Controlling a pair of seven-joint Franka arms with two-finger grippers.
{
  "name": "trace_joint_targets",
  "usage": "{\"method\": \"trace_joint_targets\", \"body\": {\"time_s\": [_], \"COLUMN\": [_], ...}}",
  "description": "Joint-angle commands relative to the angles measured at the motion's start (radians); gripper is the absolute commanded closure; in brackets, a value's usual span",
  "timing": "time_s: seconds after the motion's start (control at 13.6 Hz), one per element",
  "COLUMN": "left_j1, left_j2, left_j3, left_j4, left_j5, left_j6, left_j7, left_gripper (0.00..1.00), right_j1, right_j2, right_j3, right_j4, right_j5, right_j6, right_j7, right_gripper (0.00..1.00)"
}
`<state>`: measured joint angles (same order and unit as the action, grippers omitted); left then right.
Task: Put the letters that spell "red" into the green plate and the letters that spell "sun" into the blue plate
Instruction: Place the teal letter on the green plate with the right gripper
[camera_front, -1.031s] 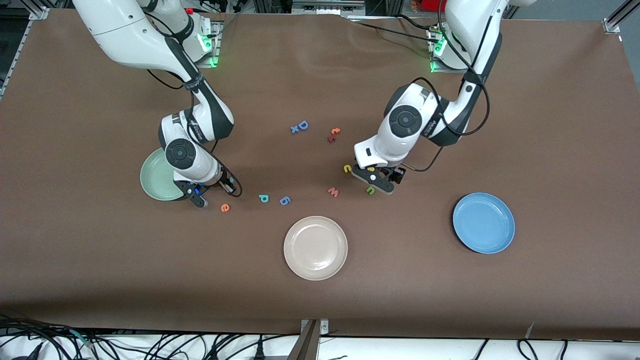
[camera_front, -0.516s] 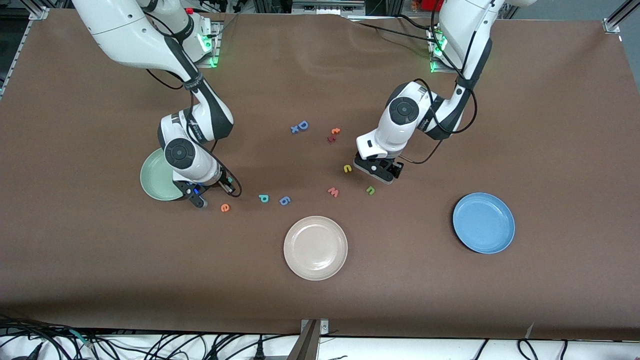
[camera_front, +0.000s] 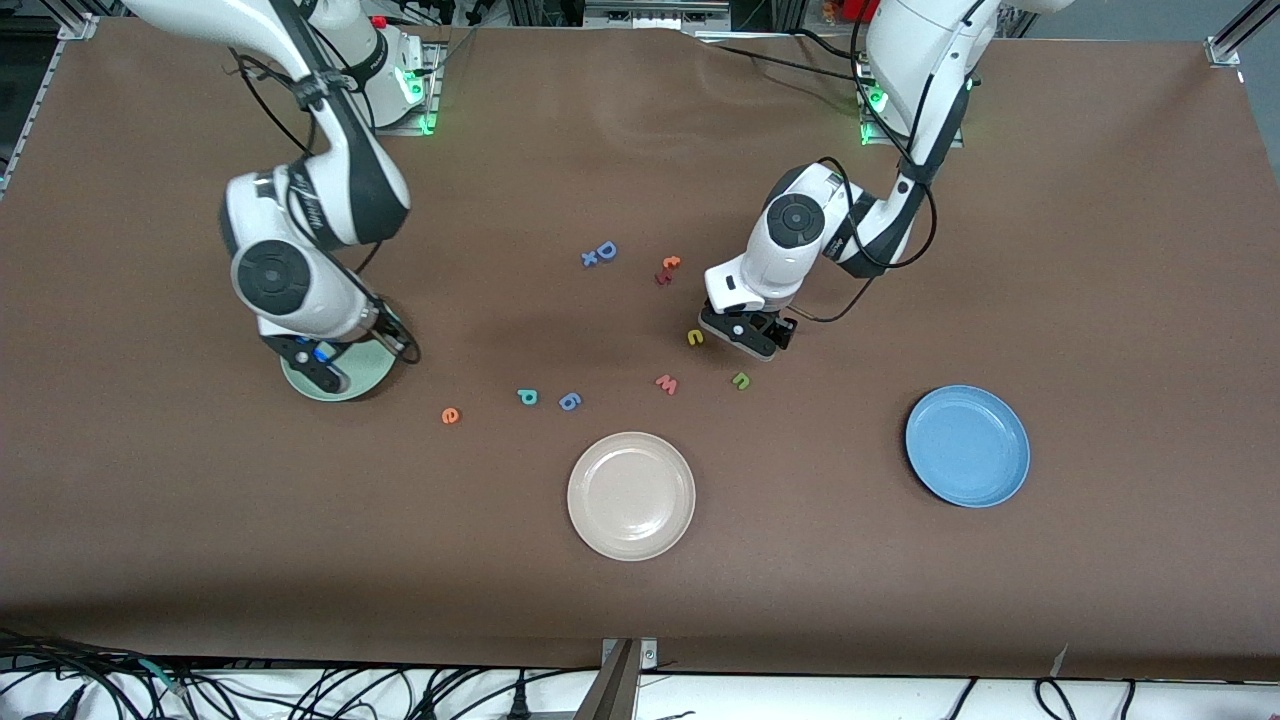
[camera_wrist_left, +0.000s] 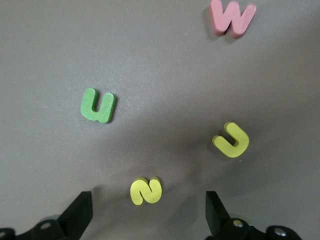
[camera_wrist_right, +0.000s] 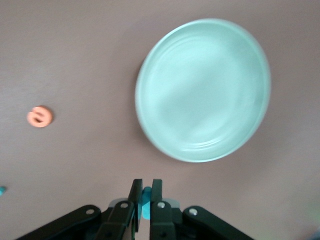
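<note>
The teal "r" (camera_wrist_right: 145, 201) is pinched between the closed fingers of the right end effector (camera_wrist_right: 143, 196), which has lifted away from the orange "e" (camera_front: 450, 415) and swung up over the green plate (camera_front: 371, 373); a second ago it hung low beside that plate's edge, close to the "e". The teal "d" (camera_front: 527, 397) lies on the bench (camera_front: 1100, 250) where it was, beside the blue "6" (camera_front: 569, 401).

The left end effector (camera_front: 741, 334), fingers spread wide apart, has shifted off the green "n" (camera_front: 741, 380) and now hangs over the yellow "s" (camera_wrist_left: 145, 190), with the yellow "u" (camera_front: 695, 337) just beside. The blue plate (camera_front: 967, 446) holds nothing.
</note>
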<state>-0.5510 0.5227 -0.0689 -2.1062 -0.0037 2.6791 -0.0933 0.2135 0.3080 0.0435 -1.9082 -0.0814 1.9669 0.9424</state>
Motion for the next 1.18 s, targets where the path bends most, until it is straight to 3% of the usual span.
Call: {"method": "trace_joint_targets", "body": {"time_s": [0.0,0.22,0.44,0.66,0.74,0.81,0.96,1.03,1.1], "left_j1": [-0.001,0.005,0.006,0.006,0.006,0.008,0.008,0.010,0.011], "left_j2": [0.020,0.020,0.020,0.025,0.033,0.033,0.031,0.030,0.028], "left_j3": [0.000,0.000,0.000,0.000,0.000,0.000,-0.002,0.000,0.000], "left_j4": [0.017,0.026,0.041,0.052,0.052,0.052,0.046,0.043,0.041], "left_j5": [0.030,0.028,0.028,0.028,0.028,0.028,0.028,0.028,0.028], "left_j6": [0.013,0.010,0.005,0.004,0.004,0.004,0.002,-0.001,-0.002], "left_j7": [-0.025,-0.023,-0.026,-0.025,-0.025,-0.025,-0.026,-0.025,-0.026], "left_gripper": [0.05,0.17,0.27,0.36,0.36,0.37,0.40,0.40,0.40], "right_j1": [-0.005,-0.008,-0.011,-0.013,-0.013,-0.013,-0.013,-0.011,-0.009], "right_j2": [-0.023,-0.001,0.066,0.097,0.095,0.094,0.082,0.066,0.045], "right_j3": [-0.051,-0.105,-0.108,-0.108,-0.108,-0.108,-0.108,-0.106,-0.102], "right_j4": [-0.044,-0.109,-0.147,-0.196,-0.196,-0.196,-0.195,-0.189,-0.178], "right_j5": [0.014,0.034,0.092,0.094,0.094,0.094,0.094,0.094,0.095], "right_j6": [-0.002,0.161,0.291,0.398,0.395,0.392,0.380,0.359,0.337], "right_j7": [-0.120,-0.240,-0.261,-0.264,-0.266,-0.266,-0.264,-0.258,-0.257], "right_gripper": [1.00,1.00,1.00,1.00,0.94,0.81,0.43,0.36,0.36]}}
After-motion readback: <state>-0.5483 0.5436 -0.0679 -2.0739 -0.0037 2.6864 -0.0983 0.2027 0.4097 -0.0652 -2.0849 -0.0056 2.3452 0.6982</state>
